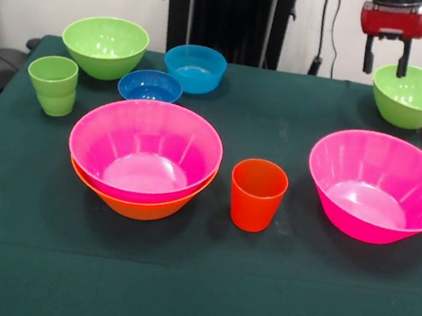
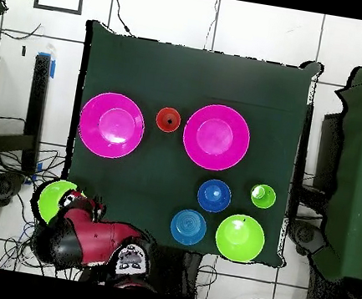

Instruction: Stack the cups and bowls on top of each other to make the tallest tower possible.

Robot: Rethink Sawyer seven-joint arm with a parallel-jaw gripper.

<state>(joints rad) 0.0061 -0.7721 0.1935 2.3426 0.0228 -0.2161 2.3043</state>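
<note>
The gripper (image 1: pixel 386 67) hangs open over a green bowl (image 1: pixel 414 96) at a back corner of the table (image 1: pixel 191 297). A pink bowl (image 1: pixel 145 149) sits inside the orange bowl (image 1: pixel 137 207) mid-table, well apart. The orange cup (image 1: pixel 257 194) stands beside them on dark green cloth.

your end effector (image 1: pixel 386 66) hangs with prongs parted just over the green bowl (image 1: pixel 414 97), which blocks a straight drop. nearer the camera the pink bowl (image 1: pixel 380 186) stands; bare tabletop (image 1: pixel 281 105) lies open beside both.
</note>
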